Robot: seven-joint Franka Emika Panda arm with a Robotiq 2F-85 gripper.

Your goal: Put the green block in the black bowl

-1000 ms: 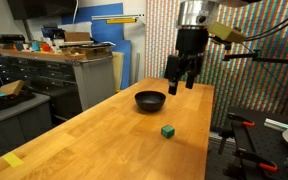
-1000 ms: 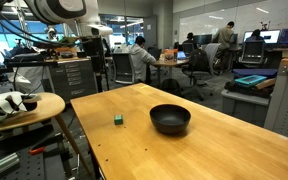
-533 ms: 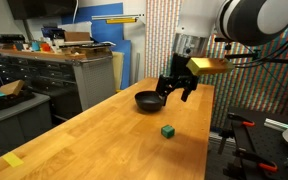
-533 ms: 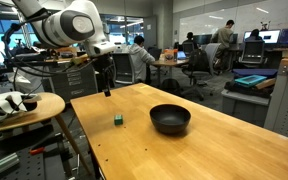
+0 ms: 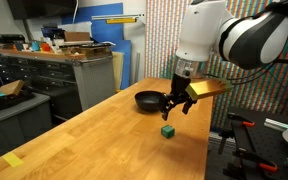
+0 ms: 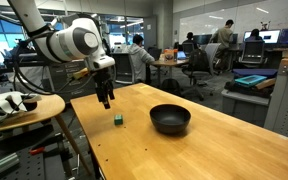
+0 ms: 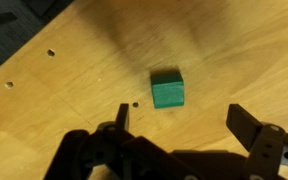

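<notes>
The green block (image 5: 168, 130) is a small cube resting on the wooden table; it also shows in an exterior view (image 6: 118, 120) and in the wrist view (image 7: 168, 90). The black bowl (image 5: 150, 100) sits on the table beyond the block, and in an exterior view (image 6: 170, 119) it lies beside it. My gripper (image 5: 173, 109) hangs open and empty above the block, a little off to one side (image 6: 106, 101). In the wrist view the gripper (image 7: 182, 120) has its jaws spread wide, with the block just ahead of them.
The wooden table (image 5: 104, 140) has small holes in its top (image 7: 51, 52). Its edge (image 6: 89, 135) lies close to the block. A cabinet (image 5: 74, 70) with clutter stands to the side. A round stool (image 6: 24, 105) stands by the table.
The arm has come down from high above the table to just above the green block. The block and the bowl have not moved.
</notes>
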